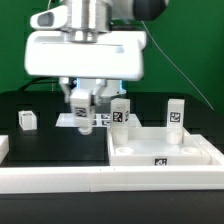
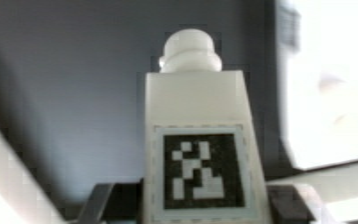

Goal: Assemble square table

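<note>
Worktop (image 1: 30, 100): black and flat, with a green backdrop behind it.
Arm (image 1: 85, 45): a white body hanging over the worktop's middle, towards the exterior view's left.
Rail (image 1: 50, 178): a long white bar along the near edge of the worktop.
Slab (image 1: 190, 150): the white square tabletop with a raised rim. It lies flat at the exterior view's right, just behind the rail, and a small tag shows on its near edge.
Marker board (image 1: 100, 122): thin and white, lying flat beside the slab's far left corner, below the arm.
End effector (image 1: 80, 103): narrow, its two fingers (image 2: 105, 200) clamped on the sides of the held leg.
Held leg (image 2: 197, 110): a white block pointing down over the bare worktop, in front of the marker board. Its tag faces the wrist camera and a round peg is at its far end. It does not touch the board.
Middle leg (image 1: 120, 112): upright, in the slab's far left corner.
Right leg (image 1: 177, 113): upright, in the slab's far right corner.
Left leg (image 1: 27, 120): alone at the exterior view's left, well apart from the rest.
</note>
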Robot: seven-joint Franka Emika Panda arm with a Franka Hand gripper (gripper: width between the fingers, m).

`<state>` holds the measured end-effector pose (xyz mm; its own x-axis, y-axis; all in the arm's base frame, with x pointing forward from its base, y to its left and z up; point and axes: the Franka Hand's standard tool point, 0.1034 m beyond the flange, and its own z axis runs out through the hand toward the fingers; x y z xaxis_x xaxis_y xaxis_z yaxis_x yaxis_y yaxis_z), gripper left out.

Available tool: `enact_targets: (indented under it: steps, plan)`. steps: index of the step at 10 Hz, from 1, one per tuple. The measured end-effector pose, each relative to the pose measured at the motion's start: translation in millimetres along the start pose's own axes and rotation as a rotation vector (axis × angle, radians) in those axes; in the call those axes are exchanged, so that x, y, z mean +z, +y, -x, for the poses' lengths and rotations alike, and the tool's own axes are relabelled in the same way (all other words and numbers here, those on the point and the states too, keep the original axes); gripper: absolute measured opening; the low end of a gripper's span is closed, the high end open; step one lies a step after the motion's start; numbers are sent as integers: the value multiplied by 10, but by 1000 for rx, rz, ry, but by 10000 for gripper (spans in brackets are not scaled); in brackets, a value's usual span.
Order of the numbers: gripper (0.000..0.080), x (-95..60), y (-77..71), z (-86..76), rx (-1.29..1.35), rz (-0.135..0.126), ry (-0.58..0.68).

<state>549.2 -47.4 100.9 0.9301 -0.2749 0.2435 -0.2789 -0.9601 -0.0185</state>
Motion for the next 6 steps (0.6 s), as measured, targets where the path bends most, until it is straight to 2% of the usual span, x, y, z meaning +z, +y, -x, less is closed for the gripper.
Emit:
enact_targets:
  steps: [1, 2, 3, 6]
  plan:
    - [290, -15, -196, -45, 29, -12, -9]
    - [290, 0, -292, -76, 19, -16, -19]
    - [290, 7, -241, -67, 16, -12, -17]
    - [290, 13, -267, -57, 12, -12, -18]
